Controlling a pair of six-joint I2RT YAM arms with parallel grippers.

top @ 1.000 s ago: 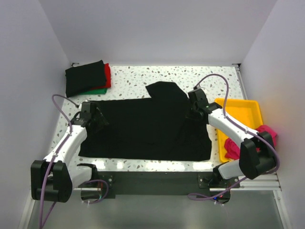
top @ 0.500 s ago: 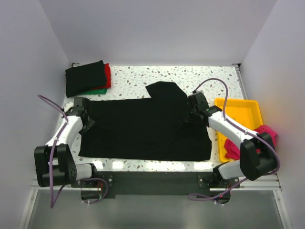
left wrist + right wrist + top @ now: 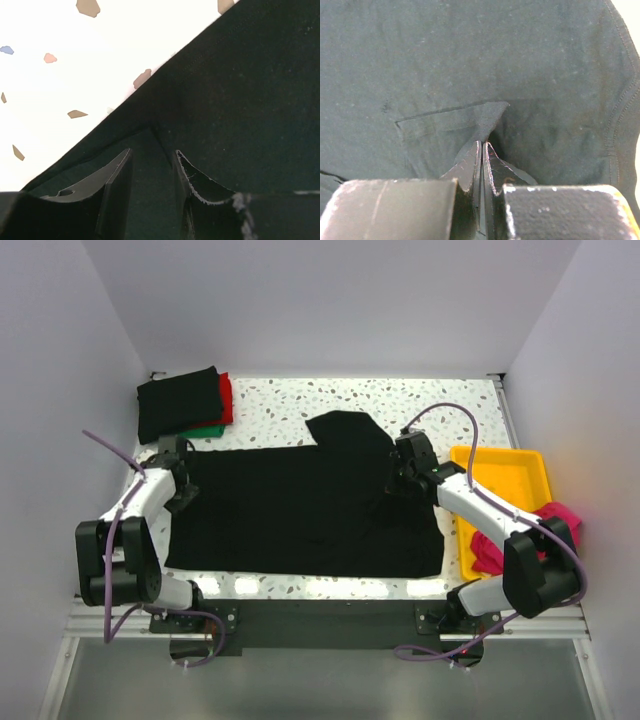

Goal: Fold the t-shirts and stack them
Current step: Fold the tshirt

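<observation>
Matt black cloth t-shirt (image 3: 300, 515), speckled table (image 3: 300, 400)

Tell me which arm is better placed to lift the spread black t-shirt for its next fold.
Likely right. The right gripper is shut on a pinch of the spread black cloth t-shirt; the left gripper is just inside its edge, jaws apart.

Pale lilac walls (image 3: 330, 300) on 3 sides, brightly lit white speckled table (image 3: 300, 400).

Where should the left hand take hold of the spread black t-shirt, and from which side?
Probably best to pinch the spread black t-shirt at its left edge, near the far corner, coming in from the table on the left. The cloth lies flat, so only the edge offers a lip to pinch. The left hand sits open just inside it.
</observation>
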